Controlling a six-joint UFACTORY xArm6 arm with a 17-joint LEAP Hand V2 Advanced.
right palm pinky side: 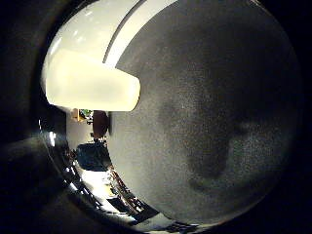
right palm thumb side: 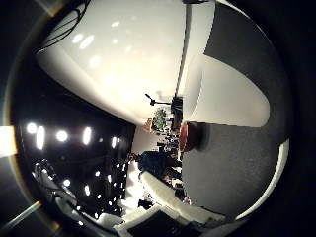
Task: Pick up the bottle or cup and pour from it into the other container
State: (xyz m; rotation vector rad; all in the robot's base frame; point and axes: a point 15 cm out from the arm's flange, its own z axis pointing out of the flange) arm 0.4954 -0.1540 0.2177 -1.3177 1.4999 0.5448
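A pale white cup (right palm pinky side: 93,80) is close to my palm, over the grey table top (right palm pinky side: 214,88). It also shows in the right thumb side palm view (right palm thumb side: 229,94). White parts of my right hand (right palm thumb side: 163,207) show at the edge of the thumb side view. I cannot tell if the hand touches the cup. A dark shadow (right palm pinky side: 210,151) lies on the table top beside the cup.
A white wall or ceiling (right palm thumb side: 118,59) is beyond the table. A dark room with lamps (right palm thumb side: 59,133) and distant furniture (right palm pinky side: 97,156) lies past the table's edge.
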